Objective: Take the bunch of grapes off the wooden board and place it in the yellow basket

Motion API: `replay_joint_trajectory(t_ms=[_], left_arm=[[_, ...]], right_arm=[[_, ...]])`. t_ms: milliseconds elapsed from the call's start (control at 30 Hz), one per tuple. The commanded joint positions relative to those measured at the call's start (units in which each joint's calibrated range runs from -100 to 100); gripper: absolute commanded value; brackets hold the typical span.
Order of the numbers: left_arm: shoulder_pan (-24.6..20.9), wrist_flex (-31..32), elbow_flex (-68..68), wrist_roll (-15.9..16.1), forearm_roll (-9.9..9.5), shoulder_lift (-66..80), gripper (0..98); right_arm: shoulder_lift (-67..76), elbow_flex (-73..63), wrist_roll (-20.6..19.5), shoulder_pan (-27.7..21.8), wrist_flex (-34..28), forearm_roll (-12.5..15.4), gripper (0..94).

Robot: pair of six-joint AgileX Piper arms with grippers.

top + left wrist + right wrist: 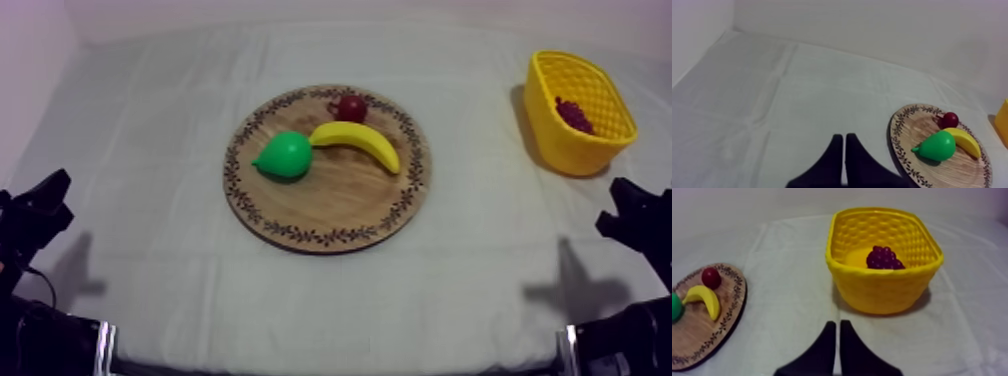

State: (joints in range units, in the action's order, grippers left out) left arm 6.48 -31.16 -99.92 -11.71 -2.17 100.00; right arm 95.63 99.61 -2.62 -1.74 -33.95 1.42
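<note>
The purple bunch of grapes (pixel 575 114) (pixel 884 258) lies inside the yellow basket (pixel 560 140) (pixel 882 290) at the table's far right. The round wooden board (pixel 340 205) (pixel 922 165) (pixel 692 333) sits mid-table and carries a green pear (pixel 284 156) (pixel 938 146), a banana (pixel 358 143) (pixel 966 142) (pixel 705 300) and a small red fruit (pixel 351 107) (pixel 950 120) (pixel 711 277). My left gripper (pixel 45 205) (pixel 844 145) is held up at the left, fingers together on nothing. My right gripper (pixel 625 215) (pixel 837 330) is held up at the right, shut and empty, a short way in front of the basket.
Grey-white cloth covers the whole table, with open cloth to the left of the board and between board and basket. A pale wall (pixel 872 25) rises behind the table's far edge.
</note>
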Motion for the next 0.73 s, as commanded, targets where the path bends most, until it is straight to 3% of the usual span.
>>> replay_joint_trajectory(t_ms=[0, 100, 367, 700], left_arm=[[0.00, 0.03, 0.03, 0.01, 0.00, 0.00, 0.1], [0.00, 0.03, 0.03, 0.01, 0.00, 0.00, 0.1], [0.00, 0.03, 0.03, 0.01, 0.00, 0.00, 0.1], [0.00, 0.03, 0.03, 0.01, 0.00, 0.00, 0.1]], right_arm=[[0.03, 0.11, -1.20, -0.01, -0.23, -0.03, 0.5], [0.04, 0.14, 0.80, -0.02, -0.45, 0.03, 0.4], [0.04, 0.16, 12.69, -0.02, -0.56, 0.06, 0.4], [0.04, 0.16, 13.83, -0.02, -0.57, 0.07, 0.4]])
